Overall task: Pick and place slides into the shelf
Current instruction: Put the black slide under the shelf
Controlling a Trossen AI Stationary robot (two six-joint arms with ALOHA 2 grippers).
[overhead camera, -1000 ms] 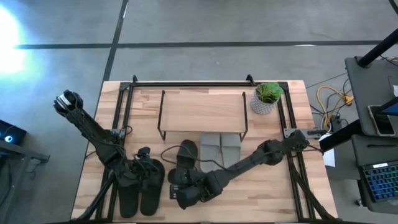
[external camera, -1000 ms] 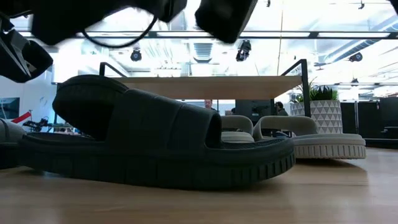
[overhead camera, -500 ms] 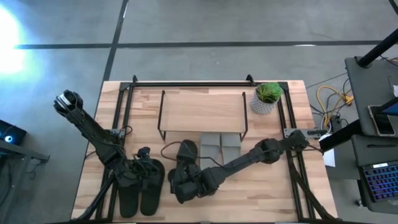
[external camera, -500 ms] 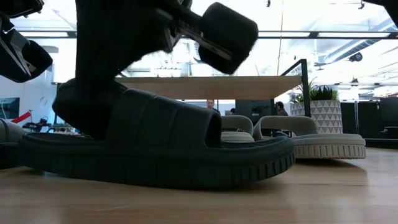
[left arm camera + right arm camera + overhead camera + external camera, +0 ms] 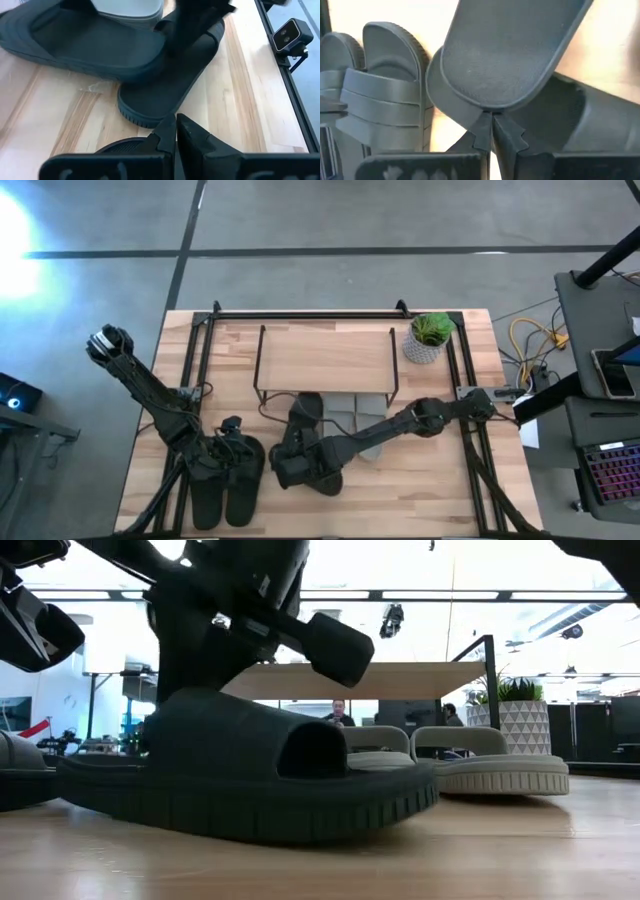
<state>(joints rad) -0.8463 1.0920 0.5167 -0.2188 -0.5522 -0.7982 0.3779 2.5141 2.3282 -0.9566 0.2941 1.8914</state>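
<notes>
High view: right arm stretched across the surface (image 5: pixel 440 480) from the right edge toward centre, right pincer (image 5: pixel 290 465) at the heel of a dark olive slide (image 5: pixel 303 420). That slide is held up by its heel over its mate in front of the shelf (image 5: pixel 325 360), toe just at the shelf's front edge, beside the pale grey pair (image 5: pixel 358 412). Left arm folded in from the left edge, left pincer (image 5: pixel 232 442) over the black pair (image 5: pixel 225 490) at front left.

Low view: olive slide (image 5: pixel 250 785) flat on the surface, right arm above and behind it, holding its mate by the heel; grey pair (image 5: pixel 470 765) behind.

Left wrist: left pincer (image 5: pixel 176 125) fingers pressed together, grasping nothing.

Right wrist: right pincer (image 5: pixel 492 125) clenched on the slide's heel rim (image 5: pixel 485 107).
</notes>
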